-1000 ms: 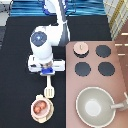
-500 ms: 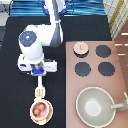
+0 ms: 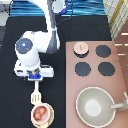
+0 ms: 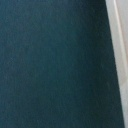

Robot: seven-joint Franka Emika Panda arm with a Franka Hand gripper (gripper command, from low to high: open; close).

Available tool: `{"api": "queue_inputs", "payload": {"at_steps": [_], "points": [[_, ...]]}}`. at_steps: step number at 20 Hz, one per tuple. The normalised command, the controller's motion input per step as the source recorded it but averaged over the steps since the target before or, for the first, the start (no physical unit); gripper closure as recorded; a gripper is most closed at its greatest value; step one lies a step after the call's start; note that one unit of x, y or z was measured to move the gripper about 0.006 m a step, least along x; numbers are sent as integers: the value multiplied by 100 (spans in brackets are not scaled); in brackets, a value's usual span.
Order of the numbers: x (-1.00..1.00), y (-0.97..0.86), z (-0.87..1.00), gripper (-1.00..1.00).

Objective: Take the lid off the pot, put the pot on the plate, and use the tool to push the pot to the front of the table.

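My gripper (image 3: 34,76) hangs over the black table (image 3: 15,115) at the exterior view's left, shut on the handle of the cream tool (image 3: 36,95). The tool's slotted head points toward the view's bottom and touches the rim of the pot (image 3: 41,114). The pot is open, shows reddish contents, and stands on the cream plate (image 3: 49,120) near the bottom edge. The lid (image 3: 81,48) lies with its knob up on the stove board's top left corner. The wrist view shows only dark tabletop (image 4: 50,65) and a pale strip (image 4: 119,60) along one side.
The pinkish-brown stove board (image 3: 120,65) with black burners (image 3: 103,51) fills the exterior view's right. A large grey-beige pan (image 3: 95,105) with a long handle sits at its bottom. The robot's arm (image 3: 50,30) rises toward the top.
The gripper has swung to the exterior view's left and come down toward the bottom with the tool. The pot and plate have slid slightly toward the bottom.
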Motion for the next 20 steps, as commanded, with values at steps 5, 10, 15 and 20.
{"api": "queue_inputs", "payload": {"at_steps": [5, 10, 15, 20], "points": [[-46, 6, 78, 100], [-76, -10, 60, 100], [-84, -17, 19, 100], [-100, 7, -70, 100]]}}
